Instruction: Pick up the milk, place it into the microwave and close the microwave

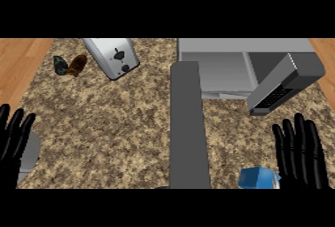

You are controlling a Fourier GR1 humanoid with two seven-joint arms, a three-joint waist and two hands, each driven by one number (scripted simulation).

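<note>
The milk (257, 178), a blue carton only partly visible at the lower edge of the view, stands on the speckled tabletop (111, 124) just beside the right hand (302, 153), whose fingers are straight and spread, holding nothing. The left hand (13, 137) rests open at the left edge, fingers up. The microwave (248, 66) lies beyond the carton with its door (189, 124) swung wide toward the viewer. The carton probably handles as a light, stiff box with smooth, somewhat slippery sides, best taken across two opposite faces at mid-height. Its long axis appears vertical, though too little shows to confirm which way it faces.
</note>
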